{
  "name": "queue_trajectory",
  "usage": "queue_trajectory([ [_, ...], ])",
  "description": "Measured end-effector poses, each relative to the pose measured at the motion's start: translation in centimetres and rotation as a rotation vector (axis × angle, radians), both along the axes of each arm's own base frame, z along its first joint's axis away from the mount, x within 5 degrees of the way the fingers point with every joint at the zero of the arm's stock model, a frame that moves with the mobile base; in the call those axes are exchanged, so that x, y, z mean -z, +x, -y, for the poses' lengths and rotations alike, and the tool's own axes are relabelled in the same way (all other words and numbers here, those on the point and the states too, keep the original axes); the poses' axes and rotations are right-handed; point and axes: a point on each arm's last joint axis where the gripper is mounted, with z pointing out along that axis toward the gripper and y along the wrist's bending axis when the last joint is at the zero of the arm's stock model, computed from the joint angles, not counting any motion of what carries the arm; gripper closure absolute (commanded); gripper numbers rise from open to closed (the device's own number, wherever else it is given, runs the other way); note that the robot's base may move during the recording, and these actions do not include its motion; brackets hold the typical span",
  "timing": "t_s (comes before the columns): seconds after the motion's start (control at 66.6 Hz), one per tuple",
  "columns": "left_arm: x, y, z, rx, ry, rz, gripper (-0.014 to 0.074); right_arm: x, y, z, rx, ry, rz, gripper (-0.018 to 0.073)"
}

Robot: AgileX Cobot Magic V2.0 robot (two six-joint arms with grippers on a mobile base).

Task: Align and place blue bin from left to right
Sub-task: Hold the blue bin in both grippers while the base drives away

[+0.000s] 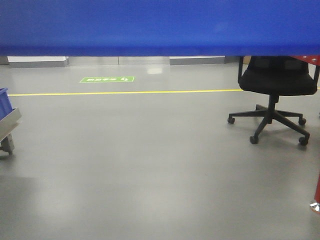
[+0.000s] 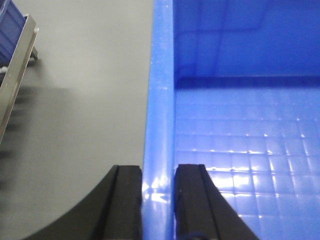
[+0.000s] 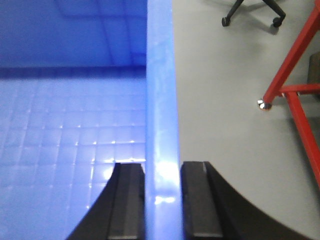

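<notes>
**Operator:** Where is the blue bin [image 1: 160, 25]?

**Robot:** Between my two arms. My left gripper [image 2: 159, 172] pinches its left rim, with one black finger outside the wall and the other inside. My right gripper [image 3: 162, 170] pinches the opposite rim the same way. Each rim runs straight ahead from the fingertips.

**Operator:** How does it look?

**Robot:** It is bright blue, glossy plastic. The rim is thick and smooth and catches a white glare at each gripper. The inside lies to the right of my left gripper and to the left of my right one. Its bottom is moulded in a grid of small squares with specks of light on them. The far wall ahead is flat and darker in shade. In the front view one plain blue wall fills the whole top strip.

**Operator:** What is around it?

**Robot:** Grey floor [image 1: 150, 165] lies outward of both grippers. Ahead and to the left of my left gripper stands a metal cart [image 2: 20, 75] carrying a darker blue bin [image 2: 10, 25], well apart from mine. Ahead and to the right of my right gripper is a red frame [image 3: 295, 85] with its foot on the floor. Farther ahead is a black office chair [image 1: 274, 82] on castors. A yellow line [image 1: 125, 92] crosses the floor, with a green floor sign [image 1: 107, 79] beyond it.
</notes>
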Motion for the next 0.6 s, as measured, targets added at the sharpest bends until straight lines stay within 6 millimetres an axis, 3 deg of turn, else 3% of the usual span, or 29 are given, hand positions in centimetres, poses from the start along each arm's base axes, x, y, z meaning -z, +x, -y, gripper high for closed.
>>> queue_trajectory([
  [0.601,-0.26,0.16,0.06,0.013,0.008,0.032,0.0707,-0.02,0.02,0.02,0.003,-0.001,0.003,0.0638],
])
